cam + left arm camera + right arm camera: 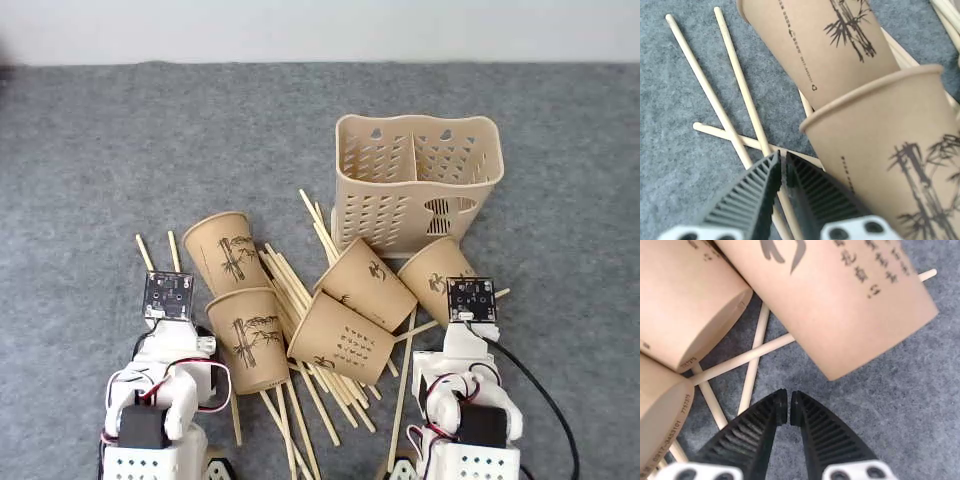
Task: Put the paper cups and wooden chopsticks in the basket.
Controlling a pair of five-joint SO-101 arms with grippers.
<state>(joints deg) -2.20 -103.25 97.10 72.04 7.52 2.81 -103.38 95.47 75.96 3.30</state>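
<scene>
So the basket (415, 185) stands upright at the far right of the grey tabletop (90, 150), with a divider splitting its top into compartments. All five paper cups (340, 340) lie on their sides on the near side of it. Two with bamboo prints are on the left, one (228, 252) farther and one (250, 340) nearer. Two more sit in the middle, and the last (438, 280) is just near of the basket's right corner. The chopsticks (300, 300) are scattered under and between the cups, and a couple (145, 252) lie off on the left by themselves.

The left end effector (781, 162) is clenched shut, hovering just left of the near bamboo cup (900, 150), with crossed chopsticks (740, 90) lying under its tips. The right end effector (789, 401) is clenched too, grabbing nothing. It sits over bare tabletop on the near side of the rightmost cup (840, 300), close to a pair of crossed chopsticks (752, 355).
</scene>
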